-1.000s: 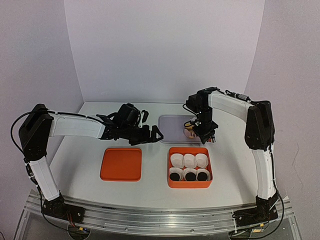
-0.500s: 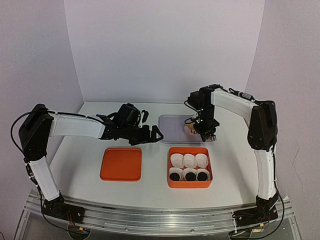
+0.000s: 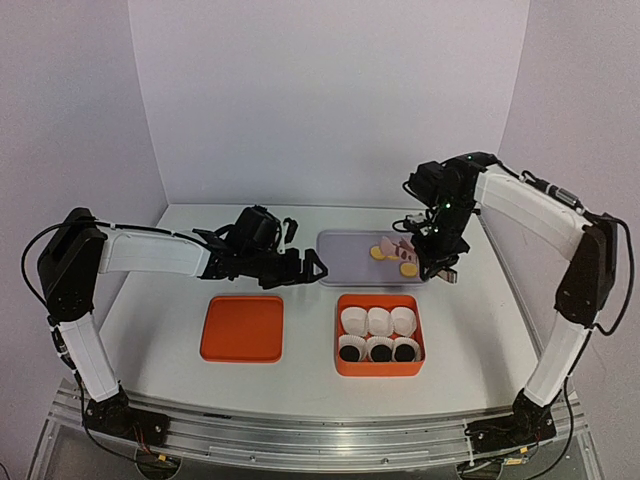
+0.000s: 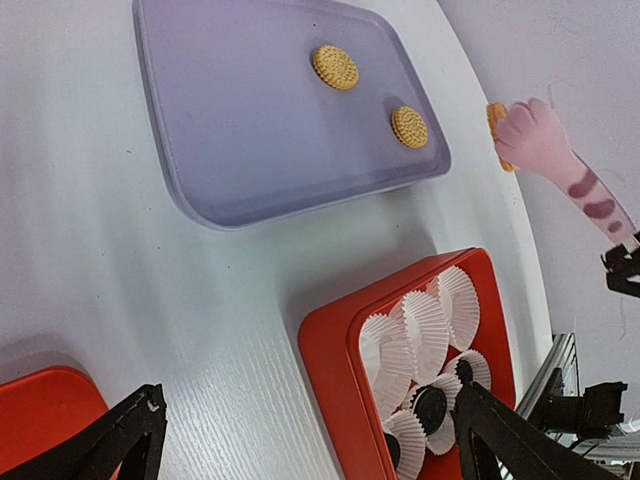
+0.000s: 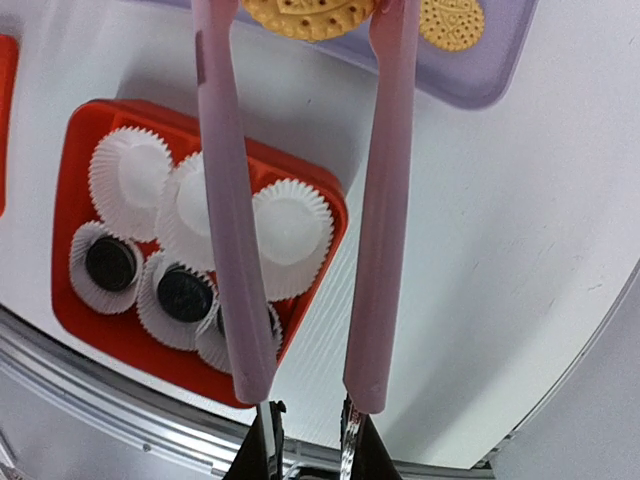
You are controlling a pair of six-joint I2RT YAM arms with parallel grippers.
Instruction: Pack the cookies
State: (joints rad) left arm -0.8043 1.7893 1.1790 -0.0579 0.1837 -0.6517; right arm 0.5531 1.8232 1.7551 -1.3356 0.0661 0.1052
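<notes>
My right gripper (image 3: 438, 262) (image 5: 305, 425) is shut on the handles of pink tongs (image 5: 228, 200) (image 4: 560, 165). The tongs' tips pinch a golden cookie (image 5: 310, 15) (image 4: 494, 118) just above the right end of the purple tray (image 3: 340, 262). Two more golden cookies (image 4: 334, 66) (image 4: 408, 126) lie on that tray. In the orange box (image 3: 378, 371), white paper cups fill two rows. The near row holds dark cookies (image 3: 351, 352) (image 3: 379, 352) (image 3: 404, 351). My left gripper (image 3: 300, 268) (image 4: 310, 400) hangs open and empty left of the tray.
An orange lid (image 3: 241, 328) lies flat on the white table, left of the box. The far row of paper cups (image 3: 378, 320) shows nothing inside. A white backdrop walls the table at the rear and sides.
The right arm has swung up and to the right, with the tongs squeezed tighter on a golden cookie now lifted off the tray. The left arm has stayed still.
</notes>
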